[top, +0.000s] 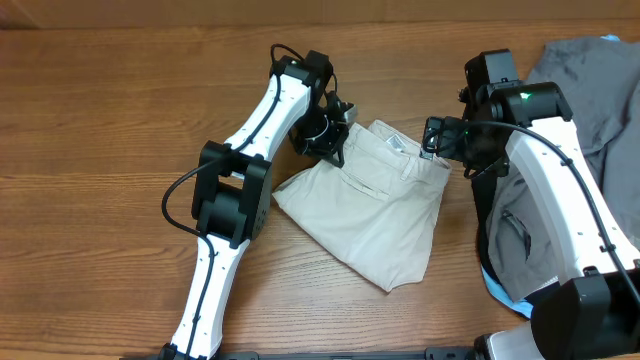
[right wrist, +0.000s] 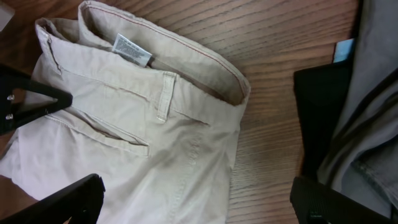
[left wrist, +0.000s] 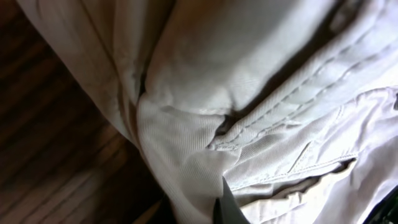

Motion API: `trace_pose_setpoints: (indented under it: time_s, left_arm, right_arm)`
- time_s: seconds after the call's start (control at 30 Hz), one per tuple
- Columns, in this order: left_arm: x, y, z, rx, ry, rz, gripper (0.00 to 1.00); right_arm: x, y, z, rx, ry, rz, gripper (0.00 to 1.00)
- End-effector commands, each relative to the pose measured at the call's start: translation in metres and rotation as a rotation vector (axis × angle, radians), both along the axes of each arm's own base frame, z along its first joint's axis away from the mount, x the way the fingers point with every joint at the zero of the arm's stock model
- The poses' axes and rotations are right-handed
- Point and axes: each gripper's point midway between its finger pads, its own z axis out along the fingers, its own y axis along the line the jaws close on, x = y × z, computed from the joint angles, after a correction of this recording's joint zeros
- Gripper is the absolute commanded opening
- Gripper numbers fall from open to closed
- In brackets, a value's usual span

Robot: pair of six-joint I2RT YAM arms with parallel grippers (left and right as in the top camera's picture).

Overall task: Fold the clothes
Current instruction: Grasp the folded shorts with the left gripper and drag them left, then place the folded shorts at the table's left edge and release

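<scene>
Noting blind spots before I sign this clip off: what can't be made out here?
- left gripper fingertips: overhead, hidden under its own wrist; in the left wrist view, cloth fills the frame.
- white tag print: right wrist, too small to read.
- grey garment: overhead, cut by the right edge, partly under the right arm.
- shorts lower layers: overhead, covered by the top fold.

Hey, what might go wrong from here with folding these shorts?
The left tool is shut on bunched cloth at the edge of the shorts; it may hold only one layer, skewing the fold. The right tool hangs open near the waistband; pulling one-sided could twist them. The gray clothes by the right arm might snag.
</scene>
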Motion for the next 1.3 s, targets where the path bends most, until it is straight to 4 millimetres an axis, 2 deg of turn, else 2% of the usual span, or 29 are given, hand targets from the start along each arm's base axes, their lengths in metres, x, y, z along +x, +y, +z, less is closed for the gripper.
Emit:
trace_pose_setpoints:
  time_s: [0.0, 0.1, 0.13, 0.23, 0.3, 0.37, 0.4, 0.43, 0.47, 0.6, 0.67, 0.73, 0.77, 0.87, 0.97, 1.03, 1.17, 1.2, 1.23, 1.27]
  left_arm:
    - [0.008, 0.025, -0.014, 0.115, 0.032, 0.108, 0.04]
    - [0.034, 0.065, -0.006, 0.162, 0.045, 0.297, 0.04]
    - [0.05, 0.094, 0.002, 0.165, 0.059, 0.423, 0.04]
    - [0.077, 0.151, 0.016, 0.147, 0.069, 0.633, 0.04]
    - [0.091, 0.2, 0.025, 0.138, 0.072, 0.778, 0.04]
    - [0.1, 0.267, 0.036, 0.126, 0.067, 0.942, 0.04]
    - [0.102, 0.291, 0.04, 0.117, 0.063, 0.993, 0.04]
    - [0.101, 0.33, 0.047, 0.09, 0.056, 1.073, 0.04]
    - [0.098, 0.36, 0.052, 0.073, 0.05, 1.134, 0.04]
    - [0.077, 0.451, 0.064, 0.011, 0.046, 1.341, 0.04]
    - [0.056, 0.498, 0.066, -0.019, 0.05, 1.445, 0.04]
    - [0.04, 0.527, 0.066, -0.025, 0.046, 1.509, 0.04]
    - [0.024, 0.554, 0.067, -0.036, 0.045, 1.57, 0.04]
    - [0.0, 0.581, 0.066, -0.037, 0.051, 1.627, 0.04]
    - [-0.012, 0.594, 0.065, -0.022, 0.048, 1.652, 0.04]
    - [-0.02, 0.602, 0.062, 0.02, 0.054, 1.67, 0.04]
    - [-0.023, 0.602, 0.061, 0.042, 0.069, 1.677, 0.04]
    - [-0.024, 0.601, 0.06, 0.042, 0.075, 1.676, 0.09]
    - [-0.025, 0.597, 0.06, 0.041, 0.093, 1.673, 0.27]
    - [-0.027, 0.594, 0.061, 0.039, 0.116, 1.681, 0.34]
  right_arm:
    - [0.002, 0.003, 0.009, 0.012, -0.027, 0.004, 1.0]
    - [0.001, 0.002, 0.009, 0.006, -0.022, 0.011, 1.0]
    - [0.0, 0.002, 0.009, 0.005, -0.019, 0.011, 1.0]
    - [-0.001, 0.001, 0.008, 0.004, -0.015, 0.011, 1.0]
    - [-0.001, 0.001, 0.008, 0.003, -0.013, 0.015, 1.0]
    - [-0.002, 0.001, 0.008, 0.003, -0.012, 0.014, 1.0]
    - [-0.002, 0.001, 0.008, 0.003, -0.012, 0.015, 1.0]
    - [-0.001, 0.001, 0.008, 0.003, -0.012, 0.014, 1.0]
    - [-0.002, 0.001, 0.008, 0.003, -0.012, 0.014, 1.0]
    - [-0.001, 0.001, 0.008, 0.003, -0.012, 0.014, 1.0]
    - [-0.001, 0.001, 0.008, 0.003, -0.011, 0.014, 1.0]
    - [-0.001, 0.001, 0.008, 0.003, -0.012, 0.014, 1.0]
    - [-0.002, 0.001, 0.008, 0.004, -0.011, 0.014, 1.0]
    - [-0.001, 0.001, 0.008, 0.004, -0.012, 0.014, 1.0]
    - [-0.001, 0.001, 0.008, 0.004, -0.012, 0.014, 1.0]
    - [-0.001, 0.001, 0.008, 0.004, -0.012, 0.014, 1.0]
    - [-0.002, 0.001, 0.008, 0.004, -0.011, 0.013, 1.0]
    - [-0.002, 0.001, 0.008, 0.004, -0.011, 0.013, 1.0]
    - [-0.002, 0.001, 0.008, 0.004, -0.011, 0.013, 1.0]
    - [-0.002, 0.002, 0.008, 0.004, -0.011, 0.014, 1.0]
